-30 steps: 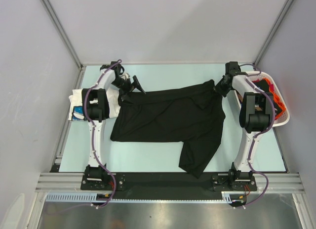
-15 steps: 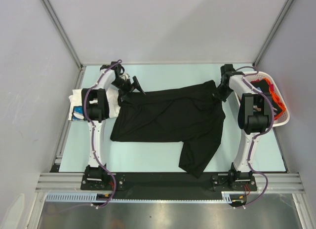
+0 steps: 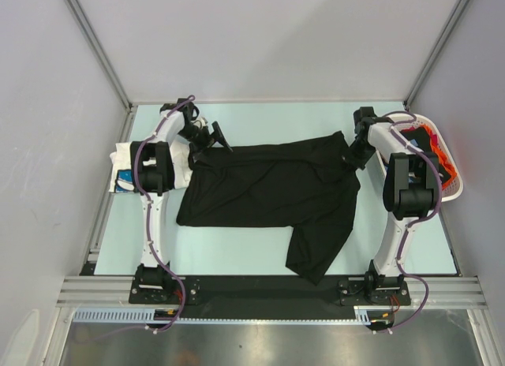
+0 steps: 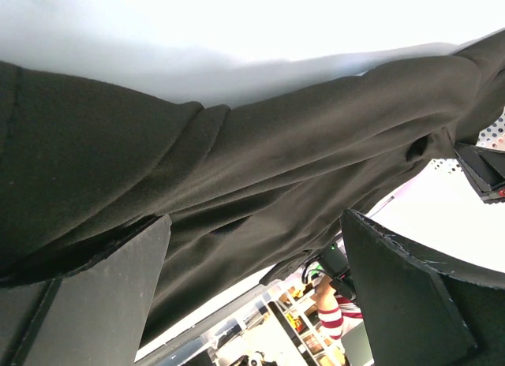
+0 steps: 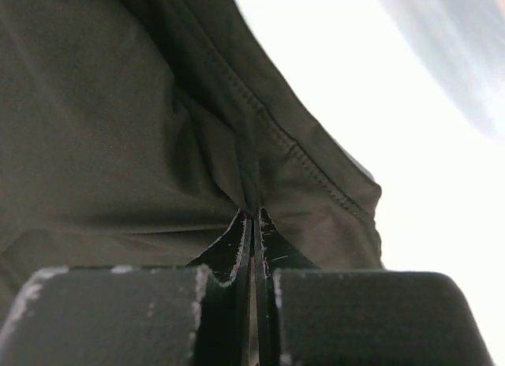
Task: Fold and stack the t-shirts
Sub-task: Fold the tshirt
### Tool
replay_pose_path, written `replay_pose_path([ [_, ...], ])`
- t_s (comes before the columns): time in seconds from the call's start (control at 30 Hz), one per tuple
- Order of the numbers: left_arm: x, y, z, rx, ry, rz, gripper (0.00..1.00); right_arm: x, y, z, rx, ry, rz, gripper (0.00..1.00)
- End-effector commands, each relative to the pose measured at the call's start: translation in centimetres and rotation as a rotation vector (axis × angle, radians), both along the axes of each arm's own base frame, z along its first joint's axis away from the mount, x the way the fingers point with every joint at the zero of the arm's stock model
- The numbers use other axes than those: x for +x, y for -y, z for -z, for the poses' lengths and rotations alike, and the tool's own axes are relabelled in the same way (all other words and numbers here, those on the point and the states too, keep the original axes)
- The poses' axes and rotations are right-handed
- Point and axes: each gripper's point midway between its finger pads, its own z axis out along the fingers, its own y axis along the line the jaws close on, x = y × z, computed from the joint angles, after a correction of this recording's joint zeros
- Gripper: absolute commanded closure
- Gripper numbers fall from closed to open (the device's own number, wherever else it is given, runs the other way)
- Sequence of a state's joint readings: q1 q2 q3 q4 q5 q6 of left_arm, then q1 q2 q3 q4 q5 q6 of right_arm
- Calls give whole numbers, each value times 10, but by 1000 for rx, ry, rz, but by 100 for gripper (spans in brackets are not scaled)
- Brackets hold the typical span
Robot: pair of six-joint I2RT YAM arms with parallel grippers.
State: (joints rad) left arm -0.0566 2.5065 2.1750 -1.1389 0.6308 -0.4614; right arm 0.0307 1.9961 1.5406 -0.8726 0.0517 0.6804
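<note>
Far left: a folded white shirt [image 3: 126, 165] lies on the table [image 3: 237, 255], partly under the left arm. The left gripper [image 3: 215, 139] is released, jaws spread wide, at the far-left corner of the black t-shirt [image 3: 268, 184]. The shirt lies mostly flat mid-table, with one flap trailing toward the near edge. The right gripper [image 3: 352, 158] is clenched on the shirt's far-right corner. Just right of it is a basket [image 3: 456, 188] holding an orange shirt [image 3: 439, 149].

Risks:
- Only one corner is held. If the right arm pulls now, the cloth likely drags and bunches, and the left corner loses its lay.
- The left jaws may close on air or on a doubled layer, since the edge there looks rolled.
- The right pinch is only a thin pleat, so a hard tug may slip it out.
- The right arm sits close to the basket, so a wide swing may knock it.
- The near flap may fold under when the shirt is lifted.

Views:
- The top view gives the whole layout, both corners, the stack and the basket, but not the grip detail.
- The left wrist view shows both fingers [image 4: 102, 295] apart with the black t-shirt [image 4: 237, 169] stretched ahead of them. I cannot tell whether they touch it.
- The right wrist view shows the right gripper [image 5: 254, 224] pressed shut on a narrow fold beside the stitched hem.
</note>
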Motion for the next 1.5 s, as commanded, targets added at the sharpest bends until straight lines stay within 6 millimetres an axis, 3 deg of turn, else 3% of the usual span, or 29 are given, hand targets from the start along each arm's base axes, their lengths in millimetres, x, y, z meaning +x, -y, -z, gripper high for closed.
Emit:
replay_pose_path([
  [0.0,-18,-24,28,150,-55,38,1,-8,12,-26,-53,25,26,100],
  [0.37,-18,-24,29,144,-53,43,0,-26,17,-24,-62,-19,45,100],
  [0.73,-17,-25,28,150,-45,45,0,-60,-3,45,1,-262,3,100],
  [0.83,-16,-25,25,152,-39,47,0,-59,-12,44,28,-278,-38,98],
  [0.87,-15,-24,23,148,-31,49,0,-51,-14,33,28,-242,-51,95],
  [0.9,-14,-24,21,144,-24,53,0,-47,-15,26,24,-221,-62,77],
  [0.97,-11,-22,14,131,0,60,0,-31,-14,-3,-7,-129,-83,54],
  [1.0,-9,-22,11,131,14,64,0,-25,-14,-16,-17,-88,-88,31],
  [1.1,-4,-20,2,118,42,63,0,-8,-11,-58,-64,43,-104,1],
  [1.17,-3,-19,-1,109,49,65,1,6,-8,-76,-82,119,-105,0],
  [1.23,-4,-17,-3,103,51,65,0,14,-4,-82,-96,144,-104,0],
  [1.47,4,-12,-25,76,113,62,0,56,6,-68,-134,207,-135,0],
])
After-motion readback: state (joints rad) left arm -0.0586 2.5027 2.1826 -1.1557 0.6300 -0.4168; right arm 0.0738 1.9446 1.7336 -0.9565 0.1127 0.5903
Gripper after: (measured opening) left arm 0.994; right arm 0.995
